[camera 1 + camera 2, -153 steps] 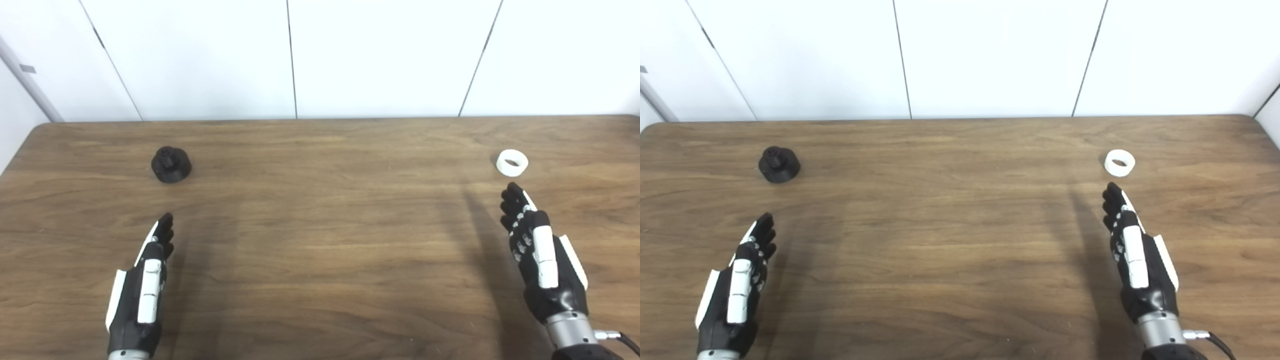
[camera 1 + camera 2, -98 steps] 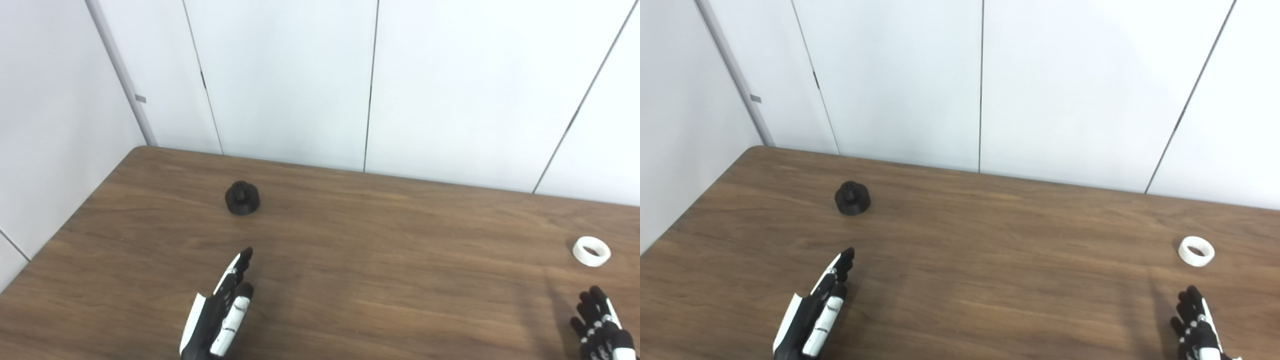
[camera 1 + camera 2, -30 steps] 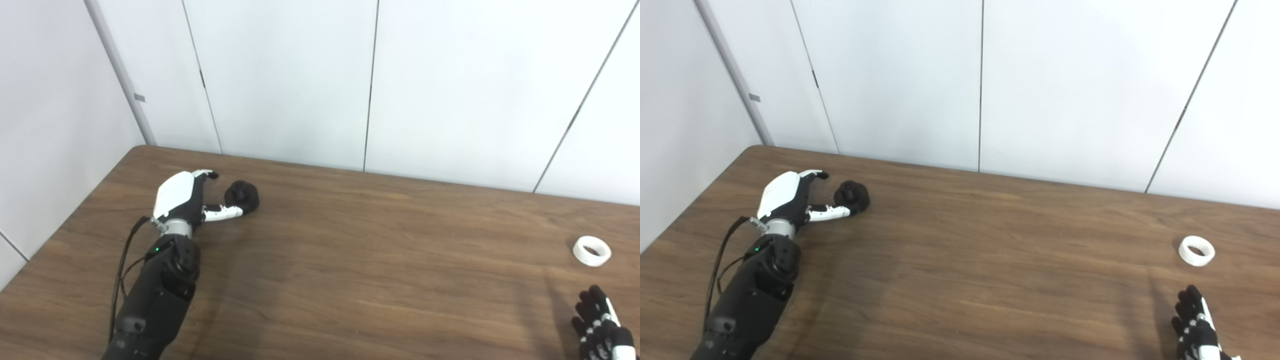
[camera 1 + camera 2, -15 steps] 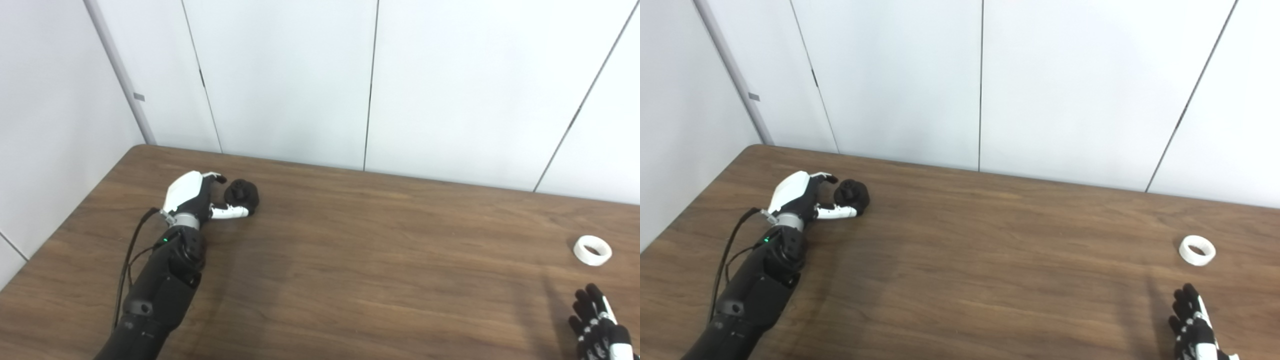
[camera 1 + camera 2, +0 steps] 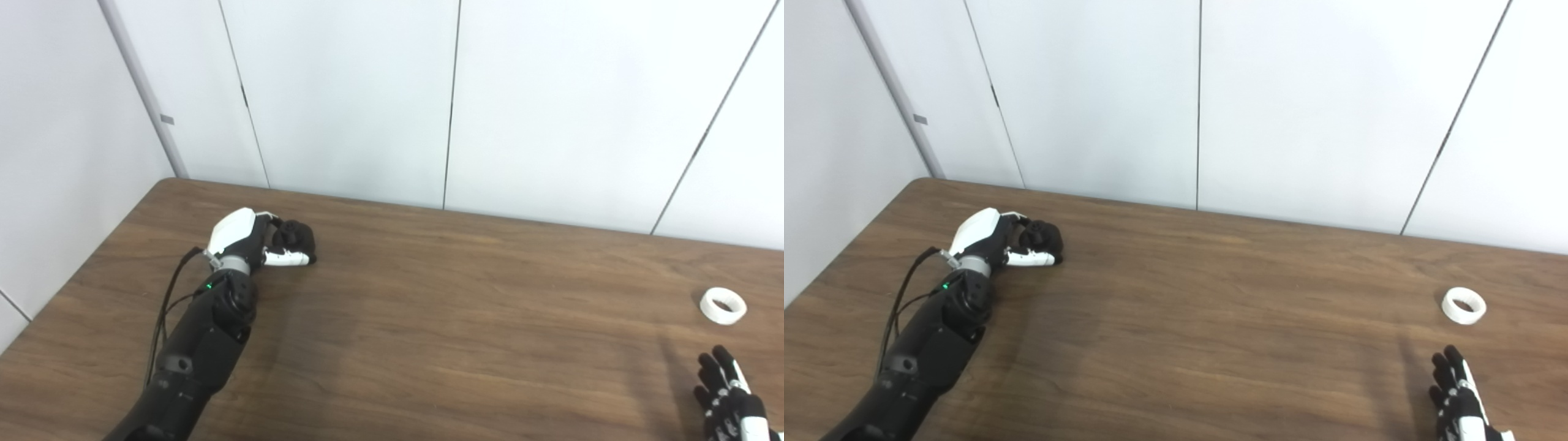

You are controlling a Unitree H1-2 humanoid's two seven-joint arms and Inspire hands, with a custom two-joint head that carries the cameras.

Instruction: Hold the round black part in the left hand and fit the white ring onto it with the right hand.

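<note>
A wooden table (image 5: 429,318) stands before white wall panels (image 5: 349,92). At the far left, the left hand (image 5: 248,242) wraps around the black part (image 5: 298,236), thumb along its near side and fingers curled over its far side; the part sits on the table. At the near right, the right hand (image 5: 729,398) lies open and empty, fingers straight. The white ring (image 5: 723,305) lies flat on the table just beyond it, not touching.

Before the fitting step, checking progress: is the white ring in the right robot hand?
No, the white ring lies on the table, apart from the right robot hand.
</note>
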